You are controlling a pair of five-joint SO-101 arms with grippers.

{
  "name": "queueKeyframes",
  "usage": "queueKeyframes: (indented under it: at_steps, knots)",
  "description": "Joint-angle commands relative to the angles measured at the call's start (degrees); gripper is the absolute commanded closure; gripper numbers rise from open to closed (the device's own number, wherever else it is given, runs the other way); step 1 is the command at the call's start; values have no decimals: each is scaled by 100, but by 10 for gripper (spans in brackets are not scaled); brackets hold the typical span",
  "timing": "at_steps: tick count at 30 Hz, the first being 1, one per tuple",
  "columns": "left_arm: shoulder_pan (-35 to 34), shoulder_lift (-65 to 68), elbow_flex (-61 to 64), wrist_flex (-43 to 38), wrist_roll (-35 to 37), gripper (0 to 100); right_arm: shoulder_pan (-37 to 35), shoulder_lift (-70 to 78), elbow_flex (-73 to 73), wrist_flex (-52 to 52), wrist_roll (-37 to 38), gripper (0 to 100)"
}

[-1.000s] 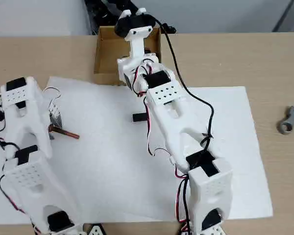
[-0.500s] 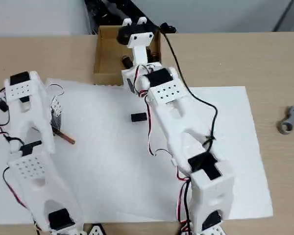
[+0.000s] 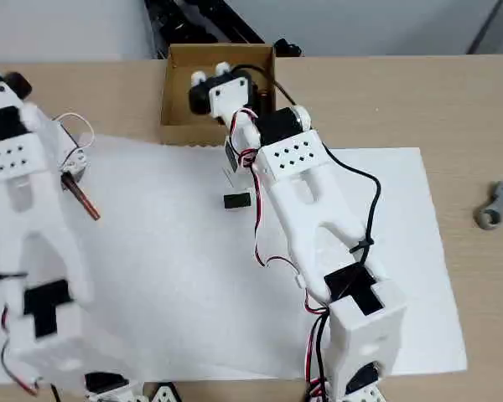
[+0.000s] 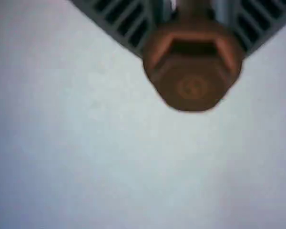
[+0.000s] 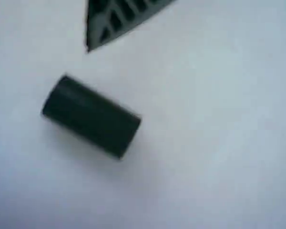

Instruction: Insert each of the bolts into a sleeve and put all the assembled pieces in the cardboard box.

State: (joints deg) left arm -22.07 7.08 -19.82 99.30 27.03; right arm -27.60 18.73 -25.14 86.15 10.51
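Far left, left claw around bolt

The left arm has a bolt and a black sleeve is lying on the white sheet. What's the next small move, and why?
Probably lower the right gripper onto the sleeve and grasp it. The sleeve lies loose on the sheet close by it, and the left gripper holds the bolt, ready for inserting.

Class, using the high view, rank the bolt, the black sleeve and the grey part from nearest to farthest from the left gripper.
1. bolt, held in the left gripper.
2. black sleeve, in the middle.
3. grey part, far right.
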Motion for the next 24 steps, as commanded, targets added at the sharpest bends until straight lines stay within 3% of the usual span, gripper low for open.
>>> queueKeyframes:
  at_steps: [1, 8, 16, 24]
  knots:
    - [9, -1257, 295, 105, -193, 995, -48, 75, -273, 75, 615, 857]
    - [-26, -2857, 927, 105, -703, 995, -268, 901, -870, -4, 1046, 857]
    - [-615, -3684, 1218, -114, -932, 995, -136, 1437, -2031, -303, 1152, 856]
    - [-615, -3912, 1253, -97, -1099, 995, -110, 1947, -2048, 901, 3191, 805]
